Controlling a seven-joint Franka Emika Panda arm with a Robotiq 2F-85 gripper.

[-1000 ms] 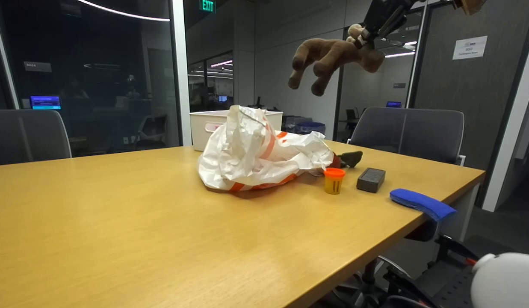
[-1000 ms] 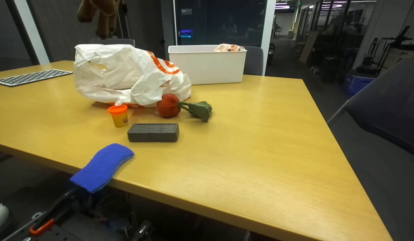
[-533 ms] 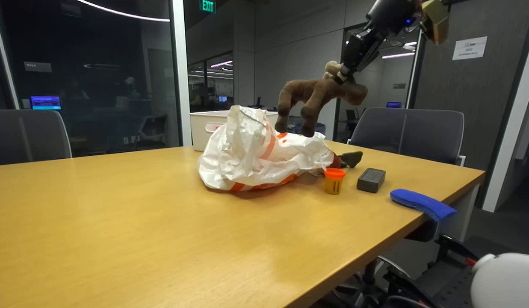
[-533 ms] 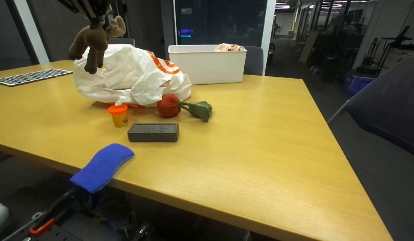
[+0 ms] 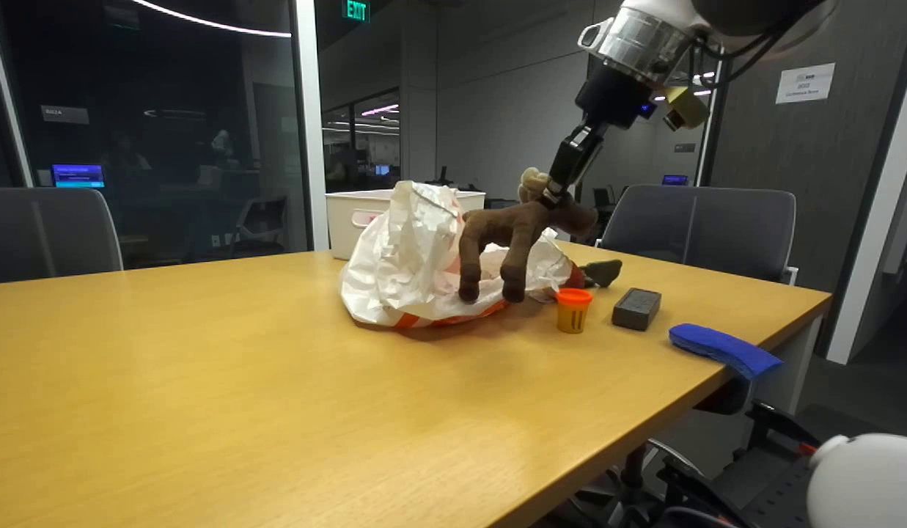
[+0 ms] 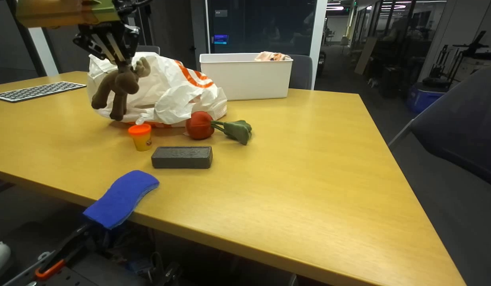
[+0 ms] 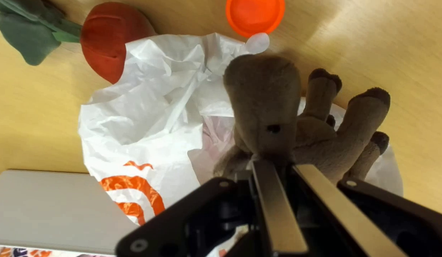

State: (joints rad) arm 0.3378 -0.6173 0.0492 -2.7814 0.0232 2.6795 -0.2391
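Fingers [image 7: 278, 203] pinch plush moose [image 5: 523, 224] near crumpled bag [image 6: 166, 89]

Clamped behind its head, they hold the plush moose aloft, legs dangling; whether its feet touch the crumpled bag is unclear. Loose legs could snag thin plastic and drag it, or, swung sideways, topple the orange-lidded tub [image 6: 141, 139].
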